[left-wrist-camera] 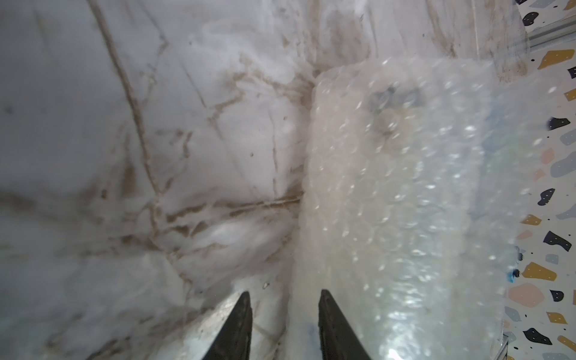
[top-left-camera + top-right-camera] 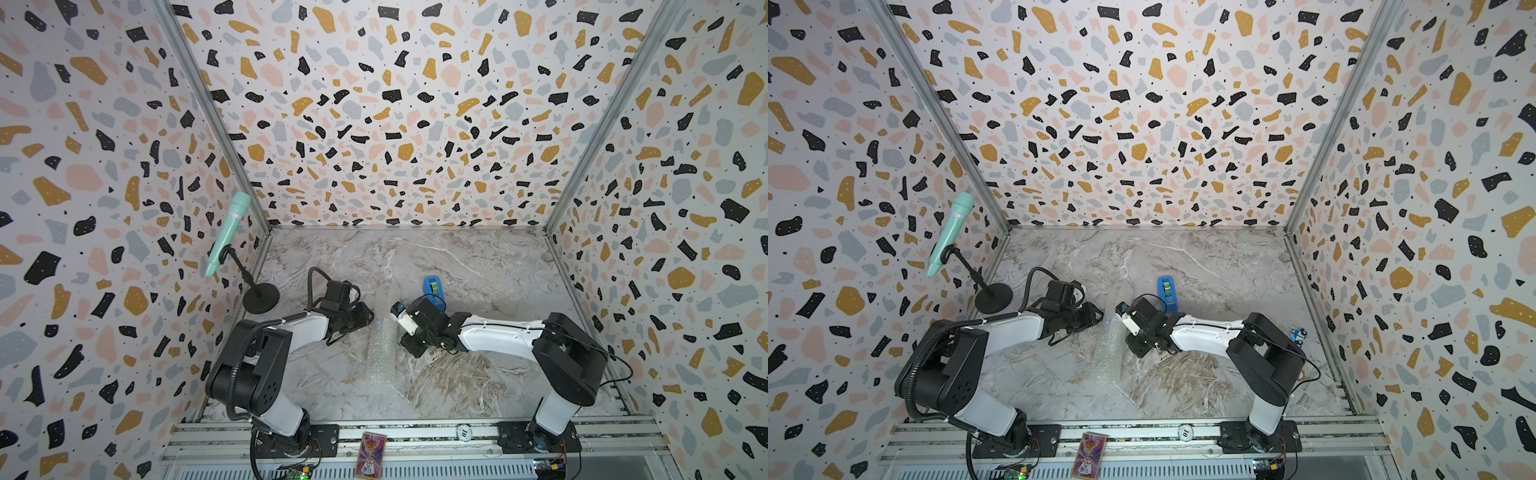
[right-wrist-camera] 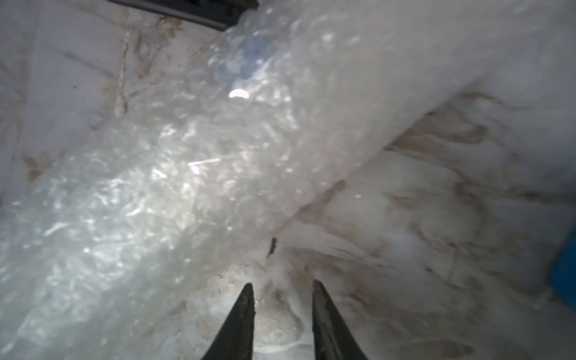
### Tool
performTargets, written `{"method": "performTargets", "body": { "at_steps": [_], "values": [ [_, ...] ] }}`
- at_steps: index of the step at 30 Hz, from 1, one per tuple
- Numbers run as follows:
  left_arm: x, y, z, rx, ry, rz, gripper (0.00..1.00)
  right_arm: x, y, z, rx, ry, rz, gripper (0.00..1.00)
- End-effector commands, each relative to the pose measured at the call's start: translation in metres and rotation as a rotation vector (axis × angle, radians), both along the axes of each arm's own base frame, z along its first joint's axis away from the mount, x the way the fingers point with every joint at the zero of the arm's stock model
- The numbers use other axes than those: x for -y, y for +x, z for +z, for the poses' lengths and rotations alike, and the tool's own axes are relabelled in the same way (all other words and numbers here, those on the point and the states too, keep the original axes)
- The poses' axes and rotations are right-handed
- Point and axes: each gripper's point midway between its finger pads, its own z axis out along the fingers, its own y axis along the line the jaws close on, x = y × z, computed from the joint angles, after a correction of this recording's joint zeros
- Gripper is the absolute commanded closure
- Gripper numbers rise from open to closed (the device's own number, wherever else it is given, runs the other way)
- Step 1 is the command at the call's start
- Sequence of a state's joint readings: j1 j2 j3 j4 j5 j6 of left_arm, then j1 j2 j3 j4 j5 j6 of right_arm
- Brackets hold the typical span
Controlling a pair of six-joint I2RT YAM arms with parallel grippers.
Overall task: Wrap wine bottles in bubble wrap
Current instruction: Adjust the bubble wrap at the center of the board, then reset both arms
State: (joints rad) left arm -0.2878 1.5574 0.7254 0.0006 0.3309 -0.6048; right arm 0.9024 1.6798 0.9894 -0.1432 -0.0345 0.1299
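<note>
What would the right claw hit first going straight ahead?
Most likely the bubble wrap roll, lying across its path just ahead of the right claw; if angled downward, perhaps the marble table first.

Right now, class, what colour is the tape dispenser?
The dispenser is blue, with a green roll; a top view shows it best.

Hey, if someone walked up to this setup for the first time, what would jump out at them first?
The loud terrazzo walls on three sides strike first. Next comes the rolled bubble wrap, lying in the middle of the marble table between the left arm and the right arm. A mint-green microphone stands by the left wall, and a blue tape dispenser sits just beyond the right arm's wrist.
</note>
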Motion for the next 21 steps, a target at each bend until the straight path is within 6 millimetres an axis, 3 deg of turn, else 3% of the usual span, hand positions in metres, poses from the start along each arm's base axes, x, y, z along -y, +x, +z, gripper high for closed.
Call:
{"method": "performTargets", "body": {
  "at_steps": [1,6,11,15,18,21],
  "values": [
    [-0.027,0.014,0.030,0.067,0.125,0.015,0.60,0.047,0.040,0.050,0.171,-0.030,-0.161,0.65],
    [-0.070,0.037,0.084,0.179,0.308,0.072,0.56,0.119,0.085,0.105,0.371,-0.028,-0.384,0.57],
    [-0.114,0.059,0.164,0.367,0.517,0.172,0.45,0.202,0.115,0.146,0.569,-0.105,-0.631,0.38],
    [-0.142,0.061,0.223,0.533,0.637,0.286,0.27,0.265,0.133,0.154,0.578,-0.105,-0.842,0.17],
    [-0.168,0.052,0.252,0.645,0.696,0.432,0.00,0.300,0.141,0.150,0.561,-0.093,-0.961,0.10],
    [-0.183,0.039,0.261,0.744,0.771,0.493,0.00,0.318,0.144,0.145,0.572,-0.072,-1.030,0.02]
  ]
}}
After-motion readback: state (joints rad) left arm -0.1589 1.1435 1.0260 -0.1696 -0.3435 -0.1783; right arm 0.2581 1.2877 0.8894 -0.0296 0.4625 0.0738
